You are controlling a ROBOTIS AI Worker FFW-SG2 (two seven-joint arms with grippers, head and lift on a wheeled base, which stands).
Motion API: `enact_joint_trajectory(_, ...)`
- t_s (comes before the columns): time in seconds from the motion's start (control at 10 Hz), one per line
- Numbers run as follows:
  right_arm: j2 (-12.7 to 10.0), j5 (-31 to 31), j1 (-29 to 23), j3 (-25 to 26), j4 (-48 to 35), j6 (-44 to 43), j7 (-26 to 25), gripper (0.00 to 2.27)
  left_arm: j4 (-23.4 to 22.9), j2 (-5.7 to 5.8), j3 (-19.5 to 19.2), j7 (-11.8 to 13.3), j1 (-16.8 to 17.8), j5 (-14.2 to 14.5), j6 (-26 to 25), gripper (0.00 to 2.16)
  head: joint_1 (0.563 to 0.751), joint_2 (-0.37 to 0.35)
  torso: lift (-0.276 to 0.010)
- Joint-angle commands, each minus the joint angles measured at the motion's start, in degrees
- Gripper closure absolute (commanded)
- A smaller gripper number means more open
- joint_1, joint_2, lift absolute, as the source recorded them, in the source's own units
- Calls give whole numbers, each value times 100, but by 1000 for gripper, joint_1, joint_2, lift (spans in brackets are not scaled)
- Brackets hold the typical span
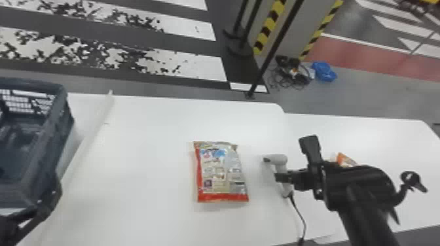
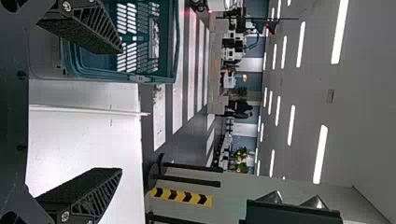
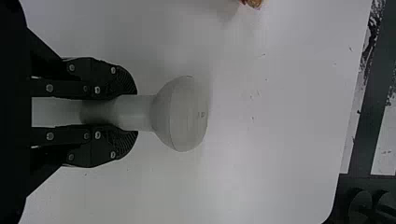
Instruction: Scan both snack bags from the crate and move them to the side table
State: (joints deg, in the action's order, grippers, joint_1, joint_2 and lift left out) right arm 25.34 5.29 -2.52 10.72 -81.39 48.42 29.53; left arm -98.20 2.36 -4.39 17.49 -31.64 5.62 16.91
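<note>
My right gripper is at the scanner, right of the middle in the head view. Seen from the right wrist, that gripper is shut on the handle of the grey scanner. One snack bag lies flat on the white table, left of the scanner. An orange second bag is on the side table, partly hidden behind the right arm. At the lower left, my left gripper is beside the crate; in its wrist view the gripper stands open, nothing between its fingers.
The crate's wall stands near one left finger. A cable trails from the scanner toward the front edge. The side table adjoins the main table on the right. Black poles rise beyond the back edge.
</note>
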Motion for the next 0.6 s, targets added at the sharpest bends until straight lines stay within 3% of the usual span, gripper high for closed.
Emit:
enact_joint_trajectory(0.0,-2,-1,-3,0,-9,-12,1,994,-6,1,0,0,0,0,0,97,695,-350,-29)
enact_joint_trajectory(0.1,-2,-1,-3,0,-9,-12,1,849,-6,1,0,0,0,0,0,97,695,-350,-29)
enact_joint_trajectory(0.2,-2,8,-3,0,-9,-12,1,532,-6,1,0,0,0,0,0,97,695,-350,-29)
enact_joint_trajectory(0.5,-11,-10,-21,35,-62,6,-114,103,-15,10,0,0,0,0,0,97,695,-350,-29)
